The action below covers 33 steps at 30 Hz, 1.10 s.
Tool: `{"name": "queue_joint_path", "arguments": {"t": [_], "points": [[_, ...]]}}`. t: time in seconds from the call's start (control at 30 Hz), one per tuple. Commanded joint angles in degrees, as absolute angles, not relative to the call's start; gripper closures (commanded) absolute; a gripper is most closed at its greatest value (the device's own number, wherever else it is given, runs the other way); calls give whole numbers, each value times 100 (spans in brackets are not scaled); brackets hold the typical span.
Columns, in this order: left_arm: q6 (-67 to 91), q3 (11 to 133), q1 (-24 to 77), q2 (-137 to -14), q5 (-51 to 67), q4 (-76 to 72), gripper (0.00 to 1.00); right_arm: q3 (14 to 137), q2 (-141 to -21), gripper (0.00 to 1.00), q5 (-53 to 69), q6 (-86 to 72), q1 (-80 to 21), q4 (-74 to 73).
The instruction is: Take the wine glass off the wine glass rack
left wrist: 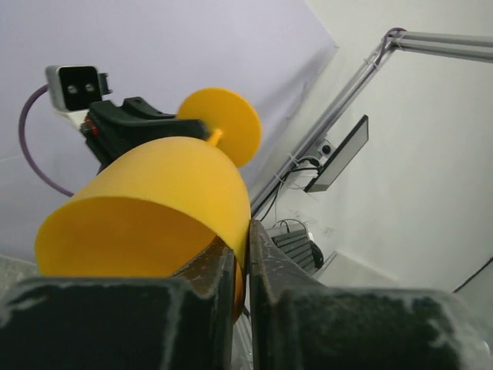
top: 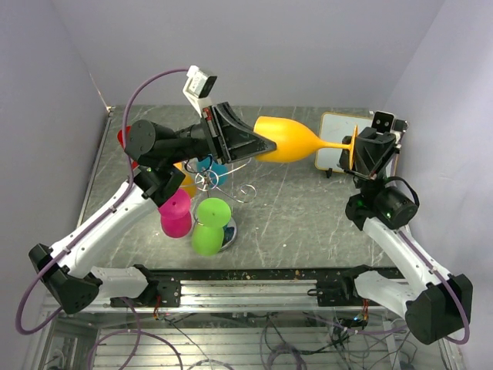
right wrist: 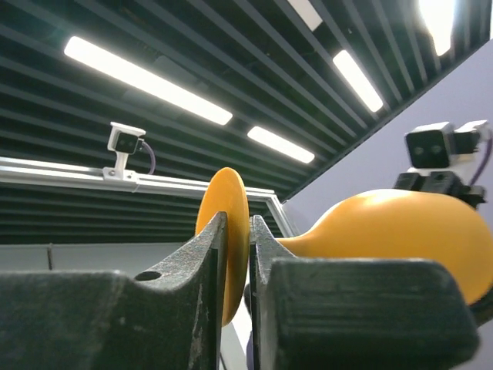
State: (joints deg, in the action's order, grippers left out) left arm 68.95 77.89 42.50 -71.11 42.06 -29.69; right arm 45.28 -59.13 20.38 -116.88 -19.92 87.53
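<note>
orange glass clear of the rack, strung between both arms

the wine glass (top: 289, 139) hangs sideways, up and right of the wine glass rack (top: 223, 181): left fingers (left wrist: 273, 270) clamp its rim, right fingers (right wrist: 208, 262) pinch its foot. if the arms pull or twist against each other the stem (top: 331, 144) could snap, or a grip could slip and drop it on the surface (top: 293, 216). count: one held glass, one rack, looks like five other glasses (top: 176, 214) there, and two are half hidden.
</note>
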Motion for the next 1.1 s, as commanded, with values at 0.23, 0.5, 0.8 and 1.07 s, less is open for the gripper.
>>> {"name": "queue_joint_path", "arguments": {"t": [0.23,0.5,0.8,1.07], "points": [[5786,7996,4339,-6638,3688,-2001,93,3871,-5111,49,1871,-10239,-1976,7813],[4370,8235,4334,-6018,2501,-66,93,3713,-4253,17,1845,-8953,-1970,5770],[2861,8990,4333,-5452,904,2385,93,4111,-3063,1,1384,-6472,-1970,1591],[2191,9499,4339,-5188,-1029,3880,93,4387,-2461,0,582,-4533,-1967,-821]]}}
